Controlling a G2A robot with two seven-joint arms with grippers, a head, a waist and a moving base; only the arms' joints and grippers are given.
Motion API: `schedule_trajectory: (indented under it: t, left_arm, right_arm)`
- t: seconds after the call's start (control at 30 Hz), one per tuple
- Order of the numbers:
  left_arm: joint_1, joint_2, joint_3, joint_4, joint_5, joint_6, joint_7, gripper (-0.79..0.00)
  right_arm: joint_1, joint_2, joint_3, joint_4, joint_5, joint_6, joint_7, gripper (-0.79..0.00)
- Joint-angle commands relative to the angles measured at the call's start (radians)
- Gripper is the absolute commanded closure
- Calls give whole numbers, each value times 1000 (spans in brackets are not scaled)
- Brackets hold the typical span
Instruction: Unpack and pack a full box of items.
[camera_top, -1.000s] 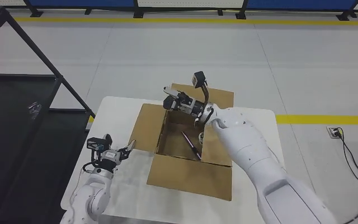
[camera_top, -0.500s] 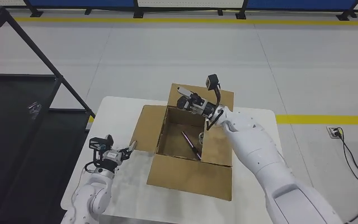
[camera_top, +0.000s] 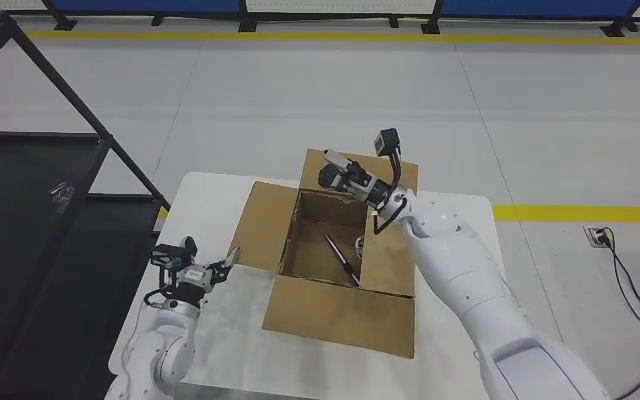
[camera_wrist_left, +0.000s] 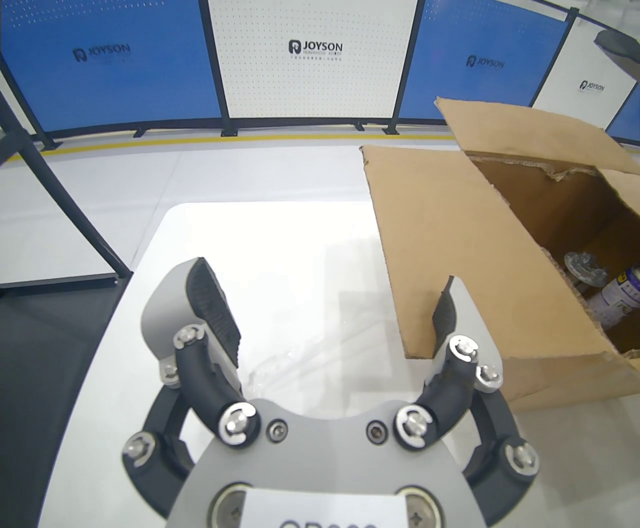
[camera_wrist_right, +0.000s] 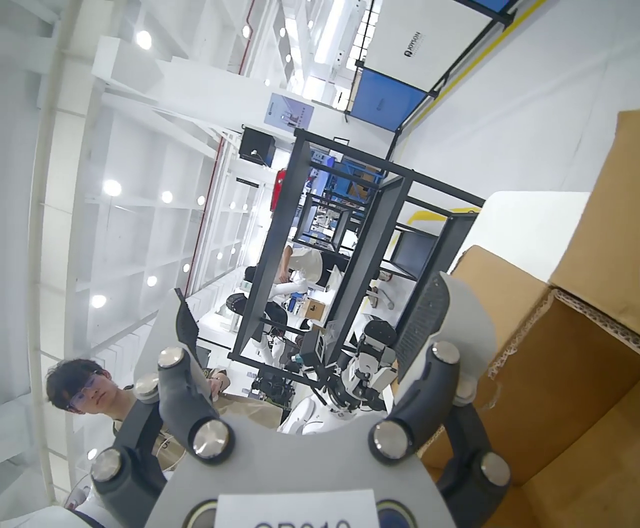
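I take the open cardboard box (camera_top: 268, 226) on the white table (camera_top: 215, 198) as my reference. Its near and left flaps are folded outward. Lying slantwise on the box floor is a thin, dark pen-like stick (camera_top: 340, 256). In the corner beyond it, against the wall farthest from the left arm, stands a small bottle with a white and blue label (camera_wrist_left: 619, 295). Just beside the bottle is a clear ridged piece (camera_wrist_left: 584, 264) that I cannot identify. My left gripper (camera_wrist_left: 325, 280) sits low over the bare tabletop outside the box, next to the flap on its own side. Its jaws are spread wide with nothing between them. One finger is right at that flap's edge, and I cannot tell whether it touches. My right gripper (camera_top: 334, 168) hangs above the box's far rim, in front of the raised far flap, turned sideways. Its jaws are also apart and hold nothing.
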Motion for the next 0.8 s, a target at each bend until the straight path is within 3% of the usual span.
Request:
schedule_trajectory:
  t: [0.0, 0.23, 0.47, 0.6, 0.77]
  left_arm:
    - [15, 1, -8, -52, 8, 3, 11, -785]
    - [61, 5, -27, -241, 43, 4, 0, -785]
    - [60, 3, 32, -379, 74, -28, -41, -785]
    - [12, -5, 108, -380, 8, -75, -129, -785]
    - [-104, -26, 248, -280, -89, -118, -210, -785]
  right_arm:
    - [-31, 18, 31, -59, 3, -17, 22, -785]
    - [-191, 95, 181, -313, -30, -39, 56, -785]
    - [-383, 153, 337, -574, -45, -3, 59, -785]
    - [-470, 173, 414, -653, -64, 1, -7, -785]
    - [-550, 186, 470, -714, -61, -6, -79, -785]
